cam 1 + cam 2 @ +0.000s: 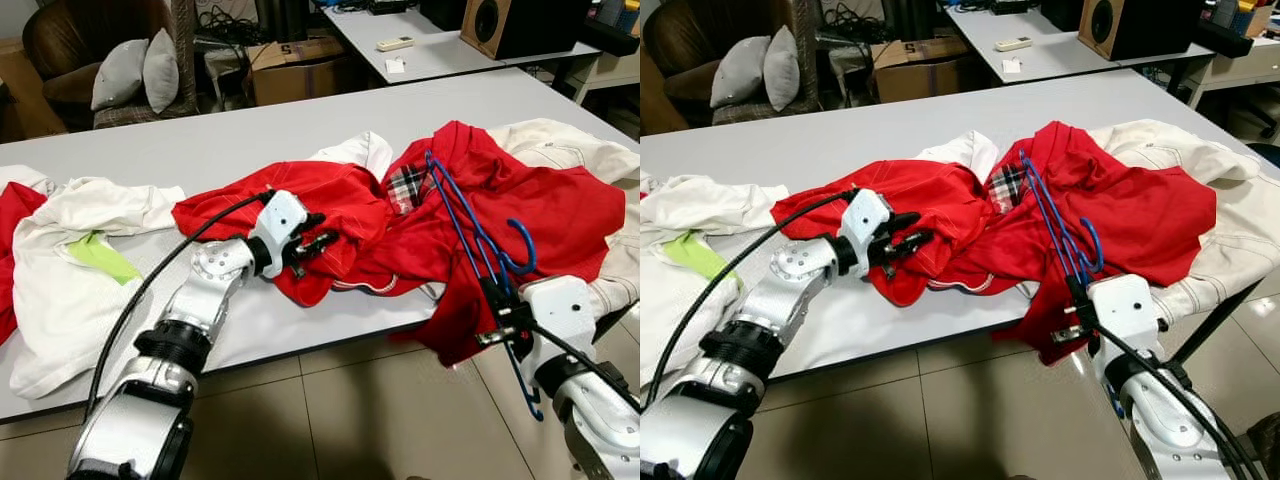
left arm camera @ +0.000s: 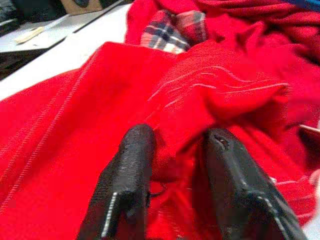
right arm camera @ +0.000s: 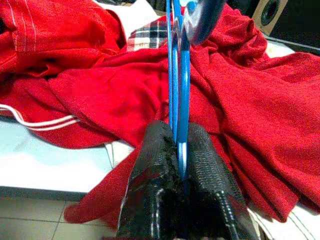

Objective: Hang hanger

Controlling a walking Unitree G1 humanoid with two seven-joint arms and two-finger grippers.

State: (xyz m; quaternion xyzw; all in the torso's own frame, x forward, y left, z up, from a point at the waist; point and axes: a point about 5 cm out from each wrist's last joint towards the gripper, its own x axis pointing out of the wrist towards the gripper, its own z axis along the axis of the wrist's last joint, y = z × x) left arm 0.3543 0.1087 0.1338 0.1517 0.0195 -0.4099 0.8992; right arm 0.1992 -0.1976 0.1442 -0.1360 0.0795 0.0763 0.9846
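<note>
I have the blue hanger [image 1: 470, 225] clamped between my right gripper [image 1: 503, 305]'s 2 fingers at the lower right of the frame; it lies slanted up over the red shirt [image 1: 520, 205] toward the plaid collar [image 1: 407, 187]. To do this well I'd feed 1 hanger arm into the neck opening while the cloth is held taut. My left gripper [image 1: 318, 243], centre-left, reaches forward low over the table [image 1: 230, 140], its fingers [image 2: 125, 175] part-open around a red fold.
</note>
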